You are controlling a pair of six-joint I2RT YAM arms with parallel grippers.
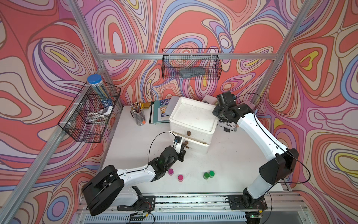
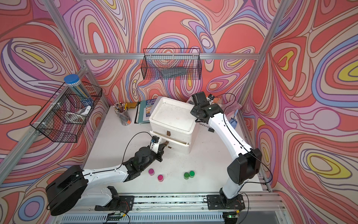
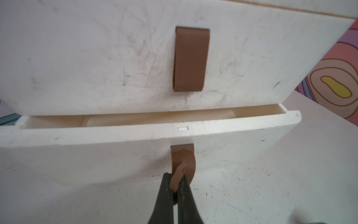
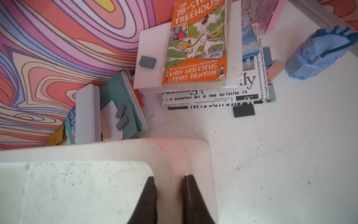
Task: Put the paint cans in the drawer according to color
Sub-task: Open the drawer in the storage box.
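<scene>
Paint cans, two pink (image 1: 170, 171) (image 1: 180, 177) and two green (image 1: 206, 175) (image 1: 211, 173), sit on your desk (image 1: 222, 164) before the chest (image 1: 193, 116), whose lower drawer (image 3: 96, 151) stands ajar with your left claw (image 3: 175, 181) clamped on its tab (image 3: 184, 161), while your right claw (image 4: 168, 179) pinches the chest's top rim (image 4: 174, 153).

Your white table (image 1: 126, 155) carries the white drawer chest (image 1: 193, 116) toward its back. In front of the chest, well apart from it, you have a pink-lidded jar (image 1: 170, 171), a second pink-lidded jar (image 1: 180, 177) near it, and a pair of green-lidded jars (image 1: 206, 175) close together. Left of the chest stand a pencil cup (image 1: 138, 116) and a stack of folders (image 1: 157, 116). Right of it lies a newspaper pile (image 4: 213, 97).
</scene>
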